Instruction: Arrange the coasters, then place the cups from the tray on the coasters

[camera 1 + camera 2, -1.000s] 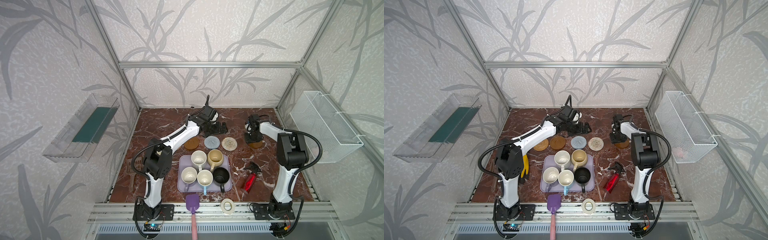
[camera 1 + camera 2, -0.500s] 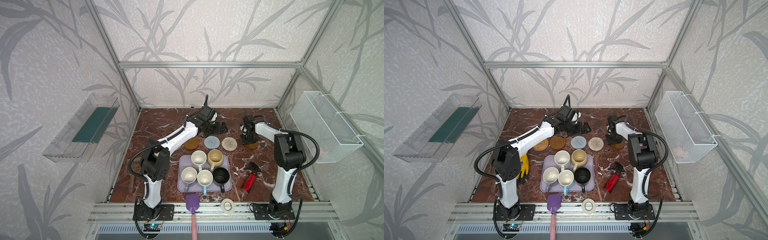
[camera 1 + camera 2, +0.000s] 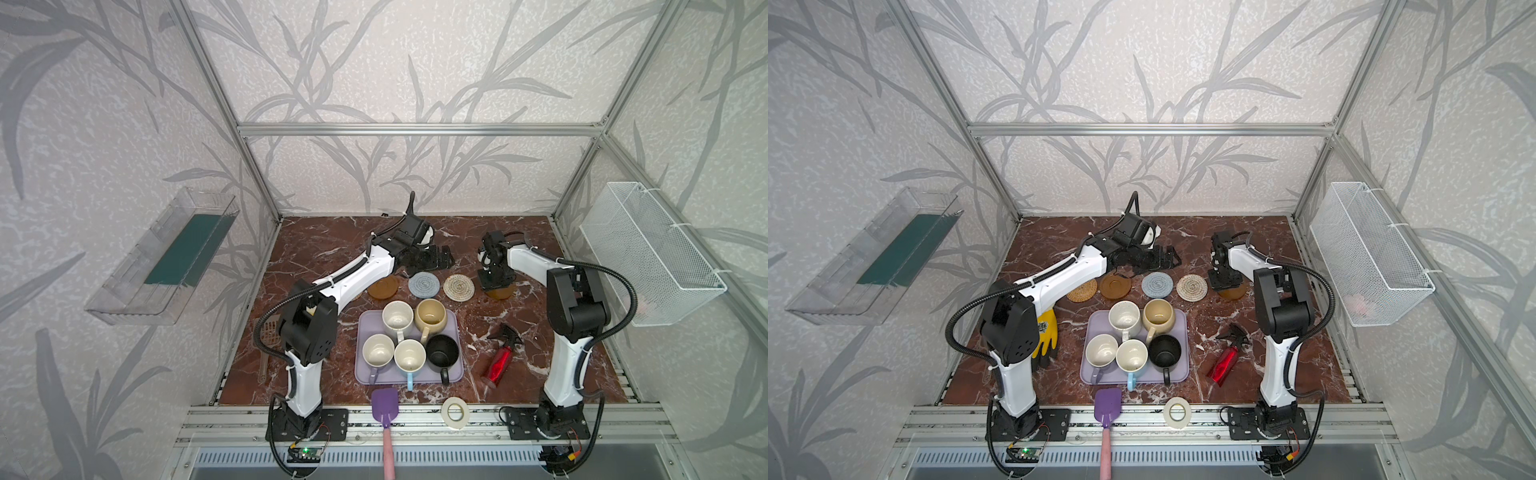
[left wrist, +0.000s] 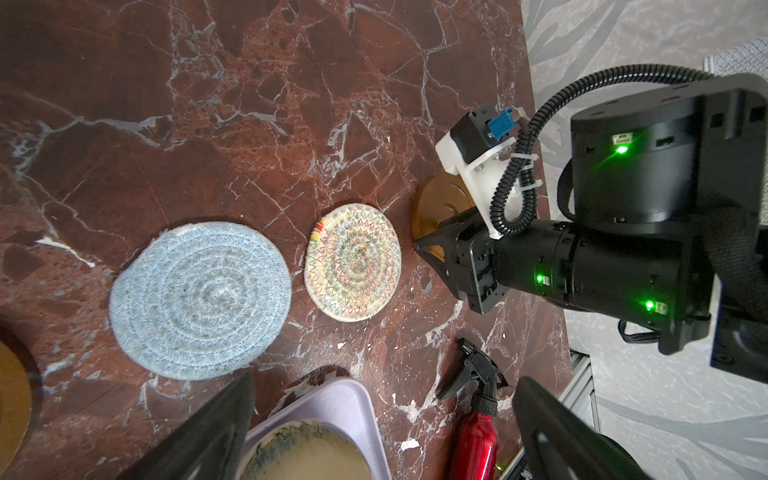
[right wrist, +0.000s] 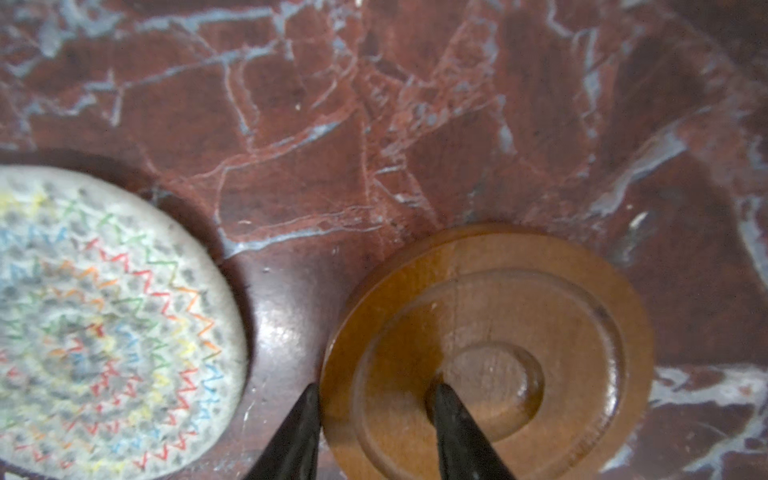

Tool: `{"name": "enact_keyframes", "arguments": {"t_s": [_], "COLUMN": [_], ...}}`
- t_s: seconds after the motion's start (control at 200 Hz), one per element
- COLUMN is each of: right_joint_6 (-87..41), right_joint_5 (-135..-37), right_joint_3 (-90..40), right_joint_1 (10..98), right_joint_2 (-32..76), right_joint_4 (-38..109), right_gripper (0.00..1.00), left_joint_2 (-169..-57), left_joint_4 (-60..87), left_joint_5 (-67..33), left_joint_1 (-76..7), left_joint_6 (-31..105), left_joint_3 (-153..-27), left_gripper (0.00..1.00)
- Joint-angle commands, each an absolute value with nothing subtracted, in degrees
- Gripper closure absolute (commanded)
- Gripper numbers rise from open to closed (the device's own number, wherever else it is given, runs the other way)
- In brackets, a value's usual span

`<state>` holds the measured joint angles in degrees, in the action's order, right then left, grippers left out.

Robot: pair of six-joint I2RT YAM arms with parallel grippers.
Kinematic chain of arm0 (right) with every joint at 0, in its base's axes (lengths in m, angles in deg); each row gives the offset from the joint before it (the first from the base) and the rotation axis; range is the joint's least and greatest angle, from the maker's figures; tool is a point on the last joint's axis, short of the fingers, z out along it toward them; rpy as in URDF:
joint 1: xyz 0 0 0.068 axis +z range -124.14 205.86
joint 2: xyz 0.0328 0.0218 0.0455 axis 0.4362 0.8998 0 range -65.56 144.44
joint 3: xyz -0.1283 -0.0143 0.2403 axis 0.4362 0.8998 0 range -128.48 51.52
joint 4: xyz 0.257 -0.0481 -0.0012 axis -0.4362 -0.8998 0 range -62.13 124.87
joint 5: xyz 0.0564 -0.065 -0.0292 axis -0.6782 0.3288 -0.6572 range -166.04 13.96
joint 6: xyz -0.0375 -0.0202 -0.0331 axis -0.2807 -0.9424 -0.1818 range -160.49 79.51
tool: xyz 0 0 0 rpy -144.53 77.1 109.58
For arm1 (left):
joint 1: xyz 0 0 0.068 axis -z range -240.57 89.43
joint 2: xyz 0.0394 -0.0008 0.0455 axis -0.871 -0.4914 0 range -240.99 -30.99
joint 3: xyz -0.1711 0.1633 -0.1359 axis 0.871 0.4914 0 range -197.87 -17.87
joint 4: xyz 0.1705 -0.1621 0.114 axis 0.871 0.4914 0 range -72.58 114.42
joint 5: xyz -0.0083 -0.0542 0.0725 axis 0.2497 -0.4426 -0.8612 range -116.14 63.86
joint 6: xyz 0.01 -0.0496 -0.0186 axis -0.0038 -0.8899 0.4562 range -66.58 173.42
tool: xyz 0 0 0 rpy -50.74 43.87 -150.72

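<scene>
Since the earlier frame we see that the right claw (image 5: pixel 376 392) has slid inward across the desk (image 3: pixel 316 249), dragging the right amber coaster (image 3: pixel 500 293) along, so that disc now lies just beside the beige coaster (image 3: pixel 459 286); the left arm (image 3: pixel 353 274) has swung its elbow slightly outward. Going left to right, we find a yellow glove (image 3: pixel 1047 336) lying by the left arm, then a row of coasters side by side on the desk behind the tray (image 3: pixel 367 330): the orange rattan coaster (image 3: pixel 1082 290), the left amber coaster (image 3: pixel 1115 286), the grey-blue coaster (image 3: pixel 424 284), the beige one and the right amber one. The left claw (image 3: pixel 441 257) hangs just behind the grey-blue coaster, its fingers (image 4: pixel 216 428) spread wide with nothing between them. On the tray we count five cups, all upright: the white cup (image 3: pixel 397 318) and the cream-yellow cup (image 3: pixel 431 314) at the back, the lilac cup (image 3: pixel 377 351), the light blue cup (image 3: pixel 409 356) and the black cup (image 3: pixel 442 351) in front. At the front edge lie a purple spatula (image 3: pixel 384 409) and a white tape ring (image 3: pixel 455 412). Farther right, the right claw pinches the rim of the right amber coaster, one finger (image 5: pixel 291 436) outside the edge and the other set in the centre hollow. A red spray bottle (image 3: pixel 498 361) lies on its side between the tray and the right arm (image 3: pixel 573 307).
</scene>
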<state>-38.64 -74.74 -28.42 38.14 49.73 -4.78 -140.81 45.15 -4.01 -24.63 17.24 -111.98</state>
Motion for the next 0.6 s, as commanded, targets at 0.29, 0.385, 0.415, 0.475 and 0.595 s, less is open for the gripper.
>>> {"name": "enact_keyframes", "arguments": {"t_s": [0.29, 0.385, 0.415, 0.475, 0.595], "right_joint_6": [-38.1, -37.9, -38.0, -38.0, -37.9], "right_joint_5": [-79.5, -79.1, -79.0, -79.0, -79.2], "right_joint_3": [-26.4, -25.7, -25.5, -25.2, -25.1], "right_joint_1": [40.0, 40.4, 40.4, 40.5, 41.1], "right_joint_2": [51.0, 50.3, 50.1, 49.7, 49.6], "right_joint_4": [-9.1, -8.6, -8.6, -8.5, -8.6], "right_gripper": [0.57, 0.57, 0.57, 0.57, 0.57], "left_joint_2": [-138.0, -138.1, -138.0, -138.1, -138.1], "left_joint_4": [43.4, 43.4, 43.4, 43.3, 43.2], "left_joint_5": [-4.5, -4.4, -4.4, -4.4, -4.3], "left_joint_1": [-24.6, -24.7, -24.7, -24.7, -24.7], "left_joint_6": [16.3, 16.4, 16.4, 16.4, 16.4], "left_joint_3": [-110.3, -110.3, -110.2, -110.2, -110.0], "left_gripper": [0.01, 0.01, 0.01, 0.01, 0.01]}}
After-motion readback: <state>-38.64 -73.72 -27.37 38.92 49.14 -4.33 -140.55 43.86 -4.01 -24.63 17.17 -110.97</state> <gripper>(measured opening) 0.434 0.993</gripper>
